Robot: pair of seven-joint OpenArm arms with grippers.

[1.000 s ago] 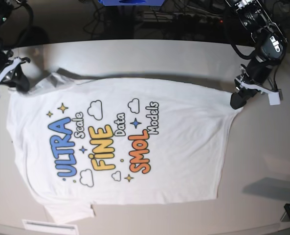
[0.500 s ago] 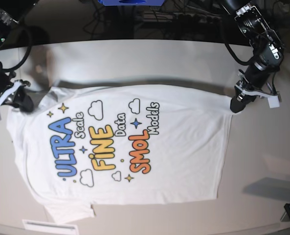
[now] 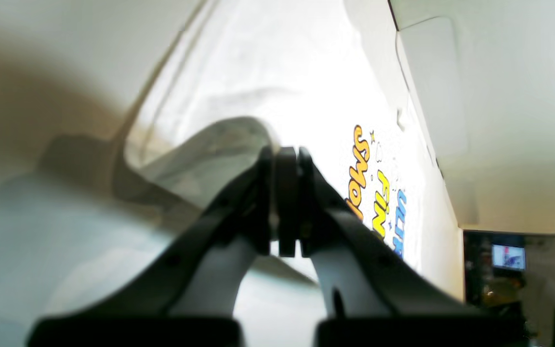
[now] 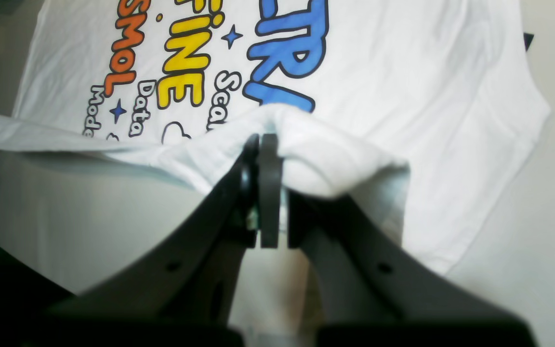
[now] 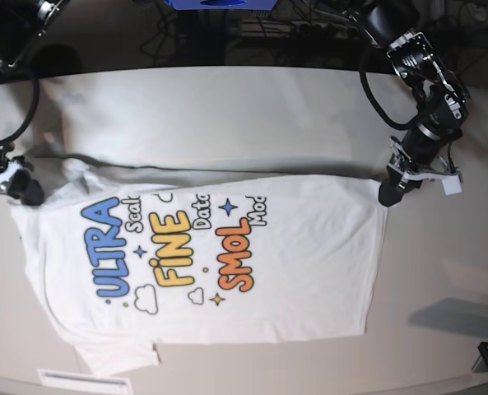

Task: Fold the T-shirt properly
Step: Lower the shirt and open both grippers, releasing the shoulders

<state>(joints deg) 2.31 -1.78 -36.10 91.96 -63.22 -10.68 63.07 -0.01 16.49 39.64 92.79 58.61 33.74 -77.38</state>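
**Base view: far edge of the shirt pinched at both ends for the first fold**

Base view: the shirt (image 5: 227,263) is seen print-up on the table (image 5: 227,99), spread across most of it. Its far long edge is raised off the surface and drawn in over the print, so the tops of the letters are covered. The left gripper (image 5: 389,194) is clamped on the hem-side corner, the right gripper (image 5: 25,191) on the shoulder-side end. The two ends are held at once, apparently so that the edge travels as one straight line and the fold comes out even.

Left wrist view: the jaws are pressed together on a curl of white cloth, and the edge is seen running away taut toward the print. The grip is taken at the very corner, probably to keep the rest flat.

Right wrist view: the jaws are closed on a bunched ridge of cloth, which drapes over the blue lettering beyond. Some slack is seen between the two grips, near the right one.
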